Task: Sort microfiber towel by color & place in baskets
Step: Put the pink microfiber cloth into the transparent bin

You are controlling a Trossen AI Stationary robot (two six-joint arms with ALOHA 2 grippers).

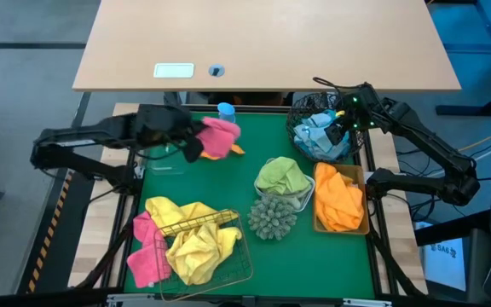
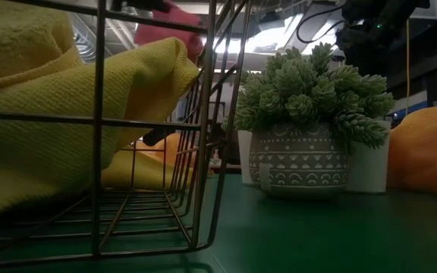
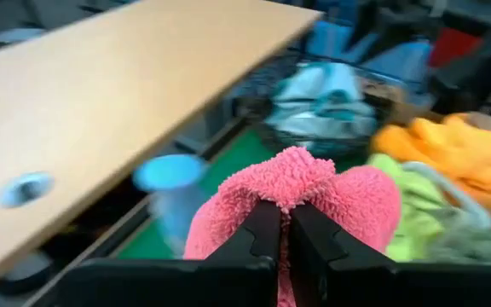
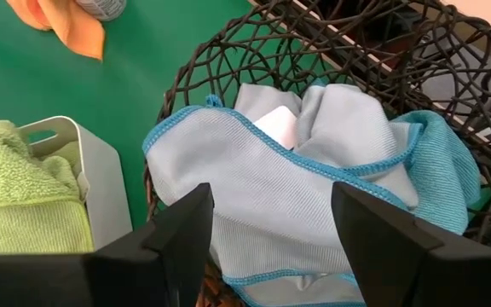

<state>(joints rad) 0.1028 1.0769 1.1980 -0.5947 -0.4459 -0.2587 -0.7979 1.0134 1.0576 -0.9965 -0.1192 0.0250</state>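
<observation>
far left on the green counter [image 1: 220, 183]: left claw [image 1: 196, 145] pressed together, pinching a pink towel [image 1: 220, 136] lifted above the mat near the back edge, just in front of the blue spray bottle [image 1: 226, 110], with a scrap of orange cloth [image 1: 237, 149] peeking out beneath. front left: square gold wire basket [image 1: 228, 256] holding a heap of yellow towels [image 1: 196, 243], with another pink towel [image 1: 147, 251] draped along its left side. centre: spiky green ball [image 1: 272, 218] in a patterned pot, touching the white rectangular tray [image 1: 267, 194] behind it, stuffed with a green towel [image 1: 283, 176]. just right of that, touching it: tan rectangular tray [image 1: 317, 223] filled with an orange towel [image 1: 339, 198]. back right: round black wire-mesh basket [image 1: 301, 111] loaded with blue and grey towels [image 1: 320, 136]. right claw [image 1: 341, 128] hovering directly over that basket, fingers [image 4: 177, 234] spread wide, gripping nothing, blue-edged cloth visible between them. beyond the mat: bare wooden desk [image 1: 262, 43] with a white label.
</observation>
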